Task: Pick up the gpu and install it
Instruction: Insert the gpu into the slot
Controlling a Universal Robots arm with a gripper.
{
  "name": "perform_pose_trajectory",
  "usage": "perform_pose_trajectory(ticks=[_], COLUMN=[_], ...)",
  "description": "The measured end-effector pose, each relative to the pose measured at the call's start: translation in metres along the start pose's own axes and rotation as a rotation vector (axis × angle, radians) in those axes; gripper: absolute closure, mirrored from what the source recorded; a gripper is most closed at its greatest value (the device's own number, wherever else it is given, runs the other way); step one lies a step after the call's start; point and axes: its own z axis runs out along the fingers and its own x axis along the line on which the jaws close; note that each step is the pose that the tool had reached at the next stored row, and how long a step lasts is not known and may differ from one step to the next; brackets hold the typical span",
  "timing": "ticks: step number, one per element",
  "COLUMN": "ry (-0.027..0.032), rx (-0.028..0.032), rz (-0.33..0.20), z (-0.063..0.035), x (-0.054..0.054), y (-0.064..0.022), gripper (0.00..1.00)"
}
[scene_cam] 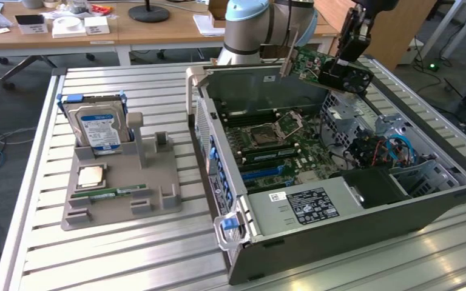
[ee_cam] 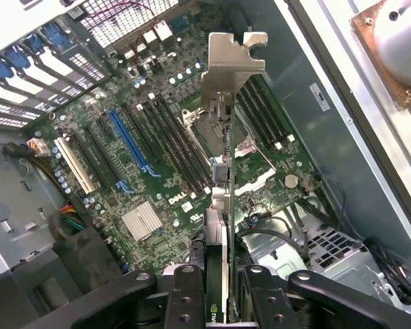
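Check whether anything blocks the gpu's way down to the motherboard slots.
Nothing visible does. The gripper holds the gpu above the open case; only air lies between it and the blue slot on the motherboard.

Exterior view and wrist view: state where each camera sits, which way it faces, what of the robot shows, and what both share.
Exterior view: off the arm, raised, looking down slantwise at the open computer case and parts holder; the arm and jaws show, holding the gpu over the case.
Wrist view: on the wrist, looking down along the gpu onto the motherboard; the dark jaws show, clamped on the card.
Shared: gpu, jaws, motherboard, case interior.
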Motion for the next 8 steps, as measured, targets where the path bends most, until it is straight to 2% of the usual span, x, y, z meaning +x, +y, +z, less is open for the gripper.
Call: perform_pose_trajectory(ticks=[8], ry=[0.0000], rx=[-0.0001], rz=[0.000], z=[0.0000], x=[0.0000], y=[0.0000], gripper=[0.74])
